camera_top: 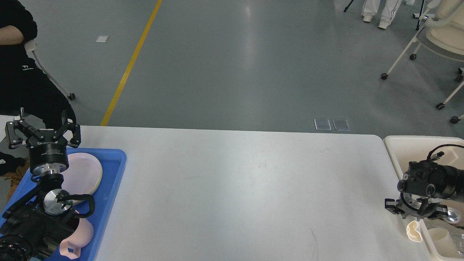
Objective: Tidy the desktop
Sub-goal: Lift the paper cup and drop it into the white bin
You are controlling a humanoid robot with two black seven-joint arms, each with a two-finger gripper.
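Left fingers (21, 128) spread above blue tray (114, 174) beside desktop (246, 192)

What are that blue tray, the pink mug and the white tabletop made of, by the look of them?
The blue tray looks like moulded plastic: uniform colour, rounded rim, a soft sheen. The pink mug lying in it appears matte, perhaps plastic or silicone; the view leaves that open. The desktop seems a smooth white laminate or coated board with a matte finish, showing only diffuse reflections and faint scuffs.

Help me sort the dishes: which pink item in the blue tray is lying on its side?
The pink mug, at the tray's near end, handle toward the camera. The pink plate lies flat, farther back.
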